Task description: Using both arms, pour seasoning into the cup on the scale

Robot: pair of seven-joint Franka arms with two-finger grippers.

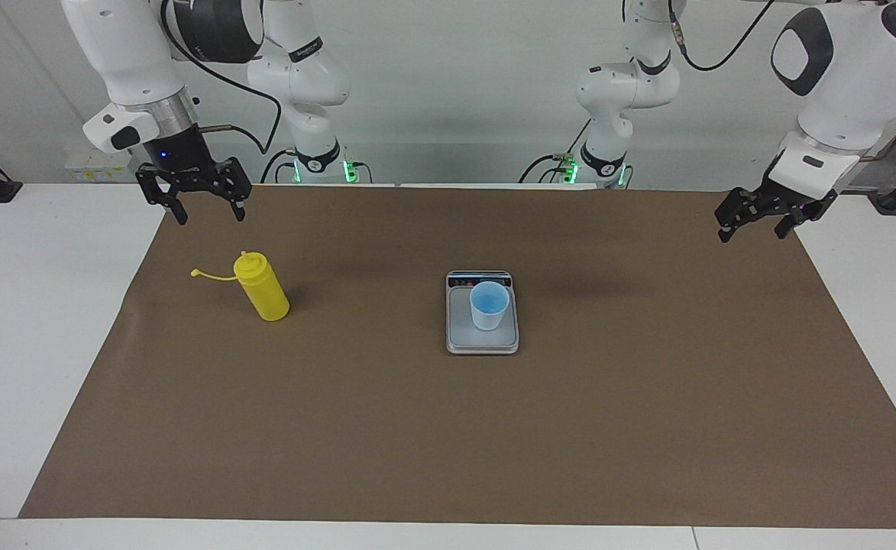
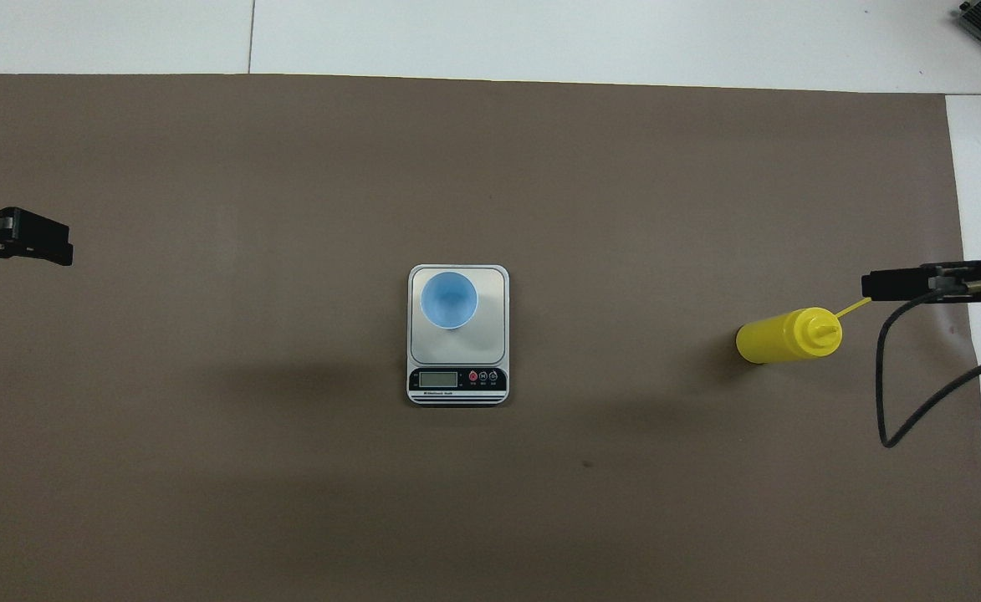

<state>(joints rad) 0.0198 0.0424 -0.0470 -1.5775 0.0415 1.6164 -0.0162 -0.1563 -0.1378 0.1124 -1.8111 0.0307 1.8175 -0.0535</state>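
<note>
Facing view: my right gripper [image 1: 203, 212] hangs open at eleven o'clock of the yellow squeeze bottle [image 1: 263, 288]; my left gripper [image 1: 753, 226] waits open over the brown mat [image 1: 493, 435] edge.

Overhead view: blue cup [image 2: 449, 299] on the scale [image 2: 458, 355], mid-mat; bottle at three o'clock, near the edge.

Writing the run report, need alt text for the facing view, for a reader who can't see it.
A light-blue cup stands on a small kitchen scale mid-table on brown paper, and a yellow squeeze bottle stands toward the right arm's end. The right hand, open, hangs in the air near the bottle without touching it; the left hand waits open over the paper's edge at the left arm's end.
</note>
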